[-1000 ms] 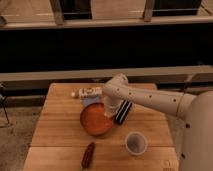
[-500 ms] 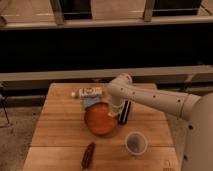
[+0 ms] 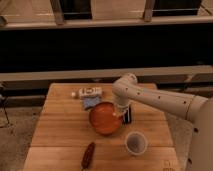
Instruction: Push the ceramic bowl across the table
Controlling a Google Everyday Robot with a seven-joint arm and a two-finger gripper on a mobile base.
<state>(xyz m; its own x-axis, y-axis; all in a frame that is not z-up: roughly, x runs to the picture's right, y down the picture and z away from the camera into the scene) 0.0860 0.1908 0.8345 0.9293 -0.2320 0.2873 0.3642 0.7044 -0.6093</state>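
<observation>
Orange-red bowl [image 3: 105,118] sits mid-worktop [image 3: 57,130], gripper [image 3: 120,111] down at its right rim, arm reaching in from the right. Best bet: push low and steady so the bowl slides instead of tipping. Cup [image 3: 135,143] stands close by. Whether the fingers are apart or together, cannot tell; they're hidden.

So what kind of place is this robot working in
Probably an indoor test or lab space by a window wall, not a home kitchen. A lone wooden table stands before dark windows with a ledge. The gripper is at the right rim of the orange bowl, beside a pale cup.
</observation>
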